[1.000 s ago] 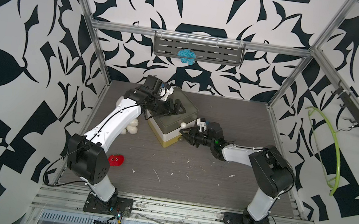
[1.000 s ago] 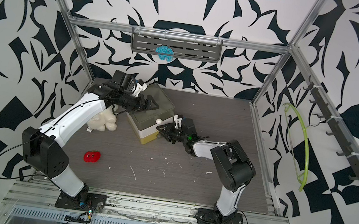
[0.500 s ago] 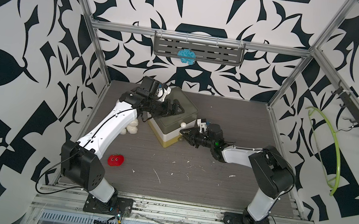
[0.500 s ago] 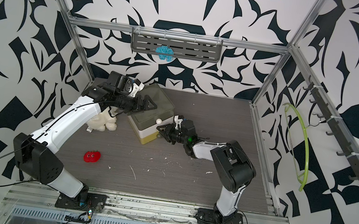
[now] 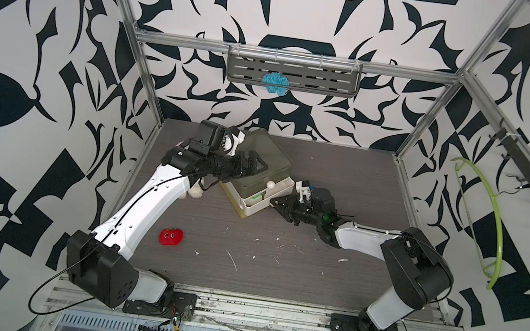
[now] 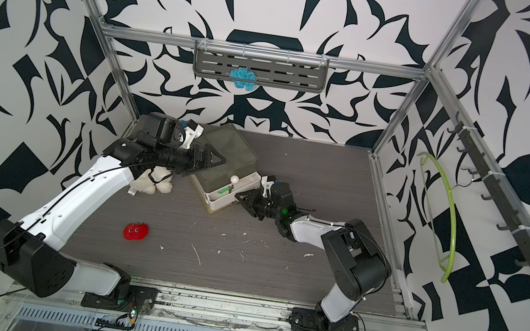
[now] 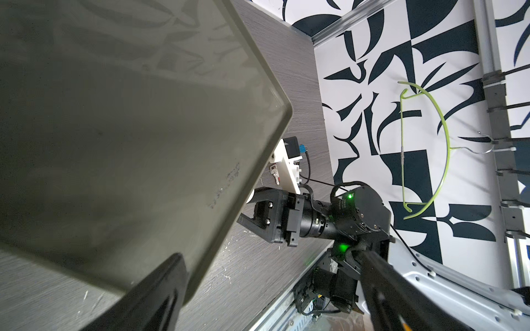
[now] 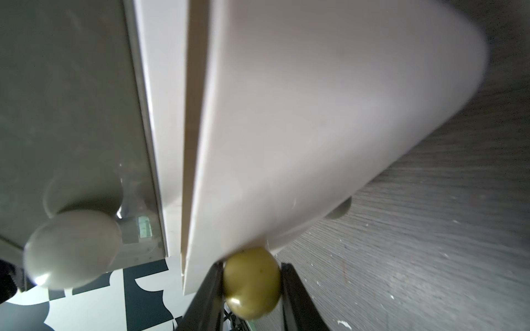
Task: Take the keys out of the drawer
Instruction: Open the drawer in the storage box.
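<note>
- While the right gripper [image 5: 277, 205] is pinching the olive knob [image 8: 251, 282] of the white drawer [image 5: 255, 209], that drawer is sitting partly pulled out.
- The keys [image 5: 257, 196] are lying inside it (only a green tag and a bit of metal are showing).
- The left gripper [image 5: 256, 166] is hovering over the cabinet [image 5: 274, 155] top, jaws spread wide, holding nothing.
</note>
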Robot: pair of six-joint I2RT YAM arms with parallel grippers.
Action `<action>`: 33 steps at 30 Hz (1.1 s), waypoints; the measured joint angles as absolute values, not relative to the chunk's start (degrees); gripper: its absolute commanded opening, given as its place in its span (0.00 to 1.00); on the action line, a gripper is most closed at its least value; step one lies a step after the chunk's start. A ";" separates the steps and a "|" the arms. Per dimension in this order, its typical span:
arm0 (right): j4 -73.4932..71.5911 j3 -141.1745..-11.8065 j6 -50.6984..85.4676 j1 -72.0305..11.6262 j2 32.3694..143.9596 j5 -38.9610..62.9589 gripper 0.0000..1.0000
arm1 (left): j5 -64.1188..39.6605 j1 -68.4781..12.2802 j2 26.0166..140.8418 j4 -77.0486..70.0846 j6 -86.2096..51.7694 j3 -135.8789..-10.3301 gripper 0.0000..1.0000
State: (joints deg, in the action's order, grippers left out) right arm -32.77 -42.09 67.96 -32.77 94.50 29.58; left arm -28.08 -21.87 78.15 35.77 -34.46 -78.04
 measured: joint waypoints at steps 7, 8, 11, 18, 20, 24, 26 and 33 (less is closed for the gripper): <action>-26.00 -40.07 64.51 -32.80 89.17 29.08 0.17 | -27.53 -21.85 71.81 33.06 -37.39 -71.29 0.99; -25.17 -39.62 64.18 -32.77 88.29 29.04 0.17 | -27.35 -21.87 70.50 32.38 -38.04 -69.87 0.99; -22.68 -37.95 62.96 -32.82 85.21 28.60 0.17 | -26.92 -21.87 66.72 30.72 -39.94 -65.87 0.99; -17.76 -34.13 61.34 -32.88 78.15 27.68 0.17 | -26.26 -21.87 61.58 29.34 -42.19 -59.92 0.99; -16.21 -33.34 61.01 -32.88 76.18 27.20 0.17 | -26.20 -21.87 60.77 29.26 -42.37 -58.76 0.99; -12.80 -31.97 59.96 -32.88 72.31 26.30 0.17 | -26.15 -21.87 59.81 28.51 -43.11 -56.69 0.99; -11.16 -31.40 59.53 -32.88 70.54 26.11 0.17 | -26.15 -21.87 59.66 28.25 -43.51 -56.03 0.99; -7.05 -30.24 58.57 -32.88 66.00 25.67 0.17 | -26.15 -21.87 59.57 27.70 -43.90 -55.55 0.99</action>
